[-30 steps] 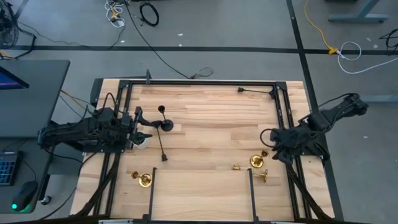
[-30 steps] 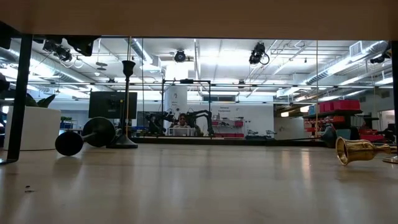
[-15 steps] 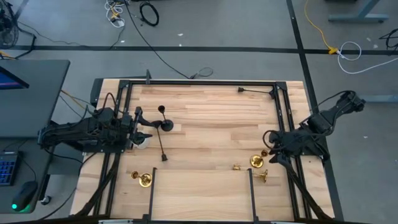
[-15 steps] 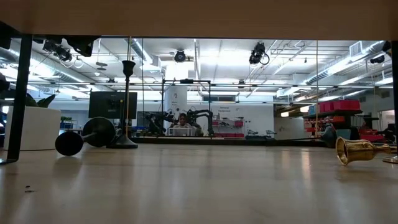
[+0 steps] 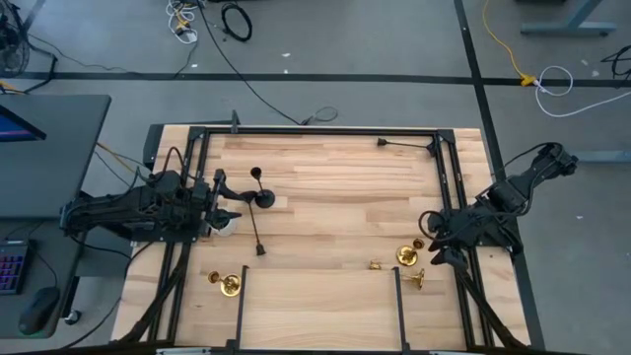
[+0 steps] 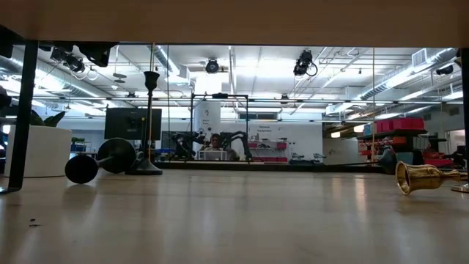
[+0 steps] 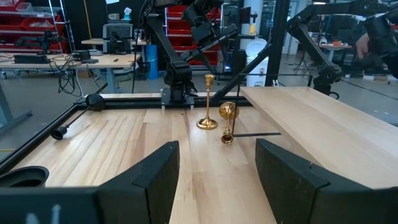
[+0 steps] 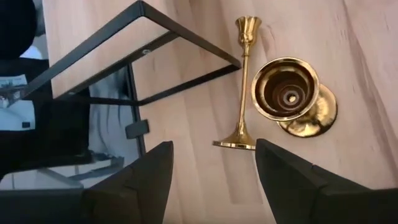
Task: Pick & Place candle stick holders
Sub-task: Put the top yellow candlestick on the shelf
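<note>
Two brass candle stick holders sit near the table's right near corner: one stands upright on its base, and the other lies on its side. My right gripper hangs open above them, tilted down, with nothing between its fingers. A third brass holder stands near the left near corner. Black holders lie near the left arm and at the far right. At the table's left side my left gripper stays level and open.
A white pot stands just below the left gripper. A black metal frame runs round the table, and a raised wooden board sits between two posts at the near edge. The middle of the table is bare wood.
My right gripper has swung a little toward the table's near edge, over the brass holders, and tipped slightly. Its fingers have stayed open. No holder has moved.
</note>
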### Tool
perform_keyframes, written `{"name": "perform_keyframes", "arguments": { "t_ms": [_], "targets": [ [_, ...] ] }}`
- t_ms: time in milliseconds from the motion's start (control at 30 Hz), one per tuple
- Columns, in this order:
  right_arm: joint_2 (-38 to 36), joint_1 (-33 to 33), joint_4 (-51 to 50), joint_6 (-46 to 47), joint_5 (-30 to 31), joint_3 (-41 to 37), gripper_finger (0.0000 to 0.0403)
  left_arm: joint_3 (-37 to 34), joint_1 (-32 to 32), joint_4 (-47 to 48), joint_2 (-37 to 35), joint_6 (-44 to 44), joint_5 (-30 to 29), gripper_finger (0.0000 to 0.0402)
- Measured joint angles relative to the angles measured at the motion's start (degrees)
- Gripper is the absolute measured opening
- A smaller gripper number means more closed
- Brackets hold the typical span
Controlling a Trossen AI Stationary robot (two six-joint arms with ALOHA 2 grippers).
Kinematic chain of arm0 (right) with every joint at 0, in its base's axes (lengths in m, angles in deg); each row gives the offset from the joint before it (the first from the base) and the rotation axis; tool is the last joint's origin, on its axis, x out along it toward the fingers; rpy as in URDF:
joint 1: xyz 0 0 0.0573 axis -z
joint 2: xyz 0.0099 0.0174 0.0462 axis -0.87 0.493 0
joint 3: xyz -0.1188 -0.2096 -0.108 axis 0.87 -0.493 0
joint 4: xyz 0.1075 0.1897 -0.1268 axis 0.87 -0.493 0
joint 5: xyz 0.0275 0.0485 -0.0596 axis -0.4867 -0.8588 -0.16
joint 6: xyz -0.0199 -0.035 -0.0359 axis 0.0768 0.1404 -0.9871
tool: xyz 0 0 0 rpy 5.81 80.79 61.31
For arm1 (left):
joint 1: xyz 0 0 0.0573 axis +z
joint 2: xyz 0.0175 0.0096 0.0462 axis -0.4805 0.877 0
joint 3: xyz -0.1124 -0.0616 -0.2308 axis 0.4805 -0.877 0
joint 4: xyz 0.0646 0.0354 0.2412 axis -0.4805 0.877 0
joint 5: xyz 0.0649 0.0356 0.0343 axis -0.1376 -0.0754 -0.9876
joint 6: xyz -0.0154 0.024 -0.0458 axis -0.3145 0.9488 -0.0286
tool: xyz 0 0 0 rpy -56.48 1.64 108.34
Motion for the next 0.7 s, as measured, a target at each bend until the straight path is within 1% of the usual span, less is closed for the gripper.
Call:
{"name": "perform_keyframes", "arguments": {
  "t_ms": [100, 200, 300, 433, 600, 633, 700],
  "targets": [
    [0.0, -0.03, -3.92, 1.05, 2.55, 0.0, 0.0229, 0.0, 0.0, 0.0, 0.0, 0.02, 0.0, 0.0211],
    [0.15, -0.4, -7.88, 3.96, 6.67, -0.01, 0.0229, 0.0, 0.02, 0.01, 0.0, -0.17, 0.0, 0.0211],
    [0.28, -0.42, -8.78, 5.04, 9.04, -0.04, 0.0229, 0.0, 0.0, -0.01, 0.0, -1.23, 0.01, 0.0211],
    [0.31, -0.42, -8.22, 5.94, 9.03, -1.44, 0.0229, 0.0, 0.0, 0.02, 0.0, -1.36, 0.02, 0.0211],
    [0.33, -0.42, -2.48, 5.83, 7.32, -7.55, 0.0229, 0.0, -0.01, 0.02, 0.0, -1.36, 0.01, 0.0211],
    [0.33, -0.39, -1.05, 5.88, 5.79, -8.82, 0.0229, 0.0, 0.02, 0.02, 0.0, -1.34, 0.02, 0.0211],
    [0.33, -0.37, 1.65, 5.91, 0.57, -11.34, 0.0229, 0.0, -0.01, 0.02, 0.0, -1.34, 0.02, 0.0211]
  ]
}}
